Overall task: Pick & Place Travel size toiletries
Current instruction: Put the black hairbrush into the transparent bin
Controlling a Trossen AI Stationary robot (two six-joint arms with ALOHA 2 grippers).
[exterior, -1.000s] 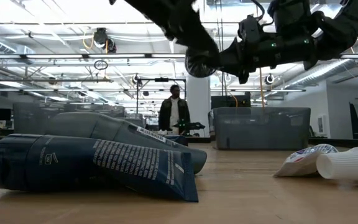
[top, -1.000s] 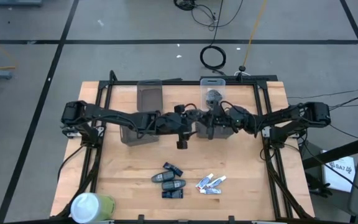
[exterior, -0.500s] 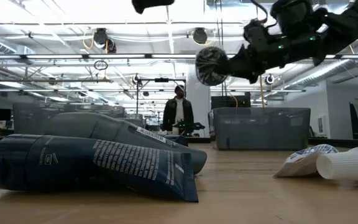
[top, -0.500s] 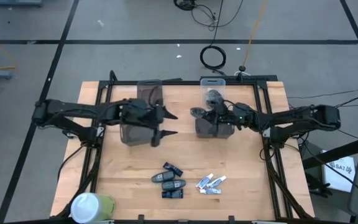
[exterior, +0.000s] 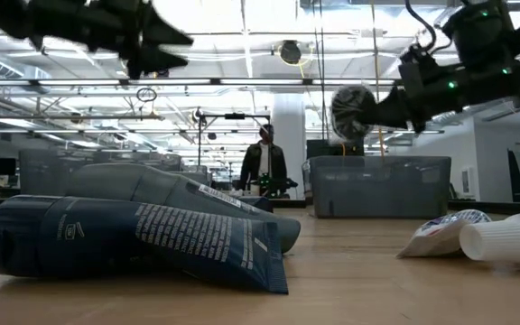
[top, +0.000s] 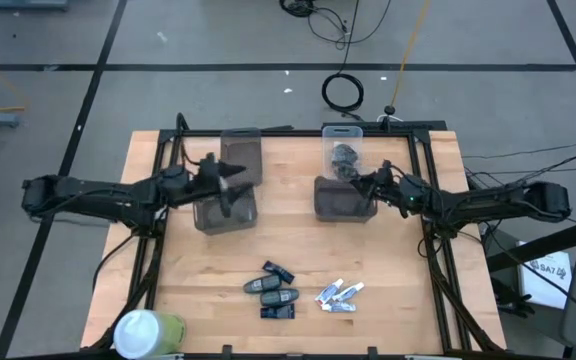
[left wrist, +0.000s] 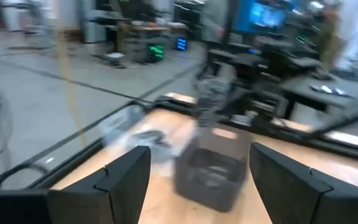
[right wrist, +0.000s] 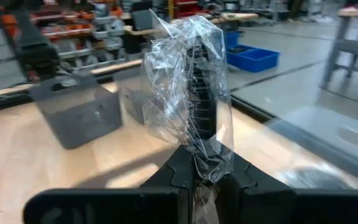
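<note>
- Behind the pale wooden table (top: 198, 270), an open workshop with ceiling lights stretches back; a person (exterior: 262, 169) in dark clothing stands far off between the benches.
- Left gripper (top: 236, 186): hangs above the grey plastic bin (top: 225, 211) on the table's left half. Its two dark fingers (left wrist: 126, 177) are spread wide with nothing between them.
- Right gripper (top: 370, 182): sits over the right edge of the second grey plastic bin (top: 341, 200), clamped on a dark grey roundish puff wrapped in crinkled clear plastic (right wrist: 191, 102); in the low view this item (exterior: 354, 106) rides high above the table.
- Clear plastic bin (top: 343, 153): stands at the far edge, holding more dark lumps.
- Remaining toiletries: dark navy squeeze tubes, grey bottles and small white tubes with blue and red marks (top: 339, 295) lie grouped near the front edge, well apart from both grippers.
- White-and-green cylinder (top: 144, 332): stands at the front left corner.
</note>
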